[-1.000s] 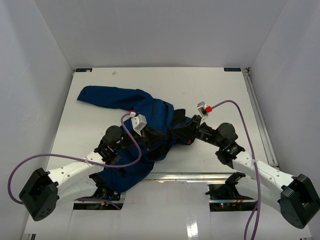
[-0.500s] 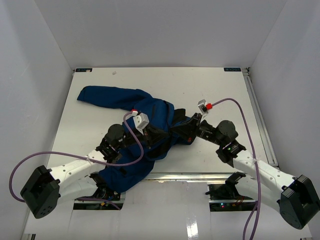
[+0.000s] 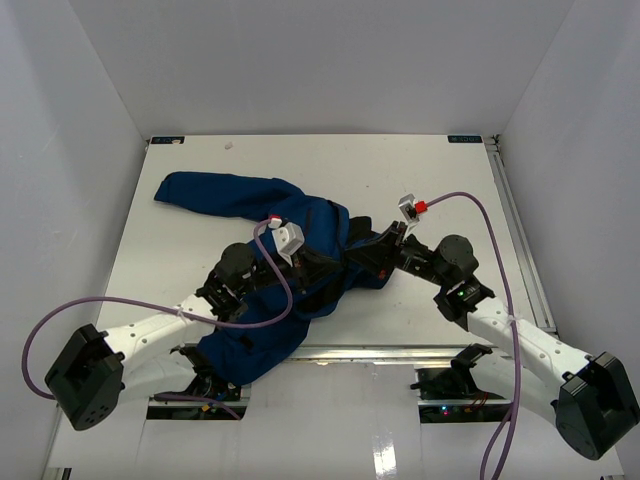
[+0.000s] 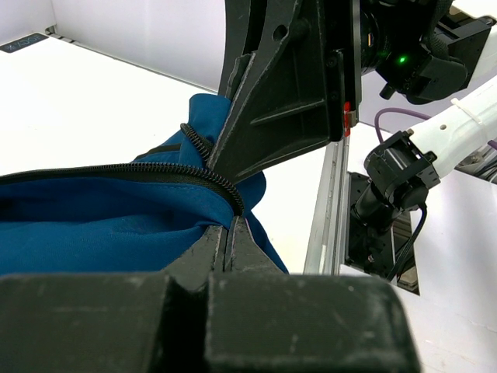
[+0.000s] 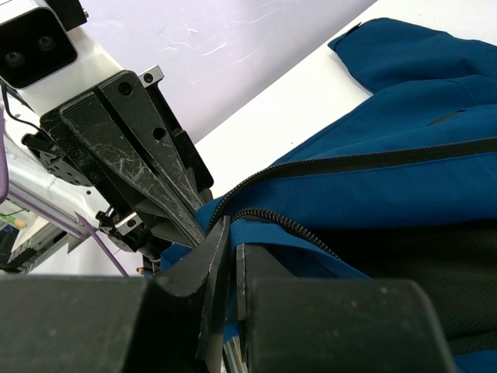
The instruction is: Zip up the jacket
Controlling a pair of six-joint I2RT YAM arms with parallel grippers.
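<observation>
Cables [image 3: 462,195] loop beside left pincer [image 4: 229,227] and right pincer [image 5: 231,237], both clamped on the jacket [image 3: 230,195].

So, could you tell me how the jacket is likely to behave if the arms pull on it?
Probably floppy: the jacket lies in rumpled folds, with a sleeve sprawled flat. It would likely bunch rather than slide whole, since the fabric folds where the left gripper pinches it. The zipper edge looks somewhat firmer, holding a smooth line.
</observation>
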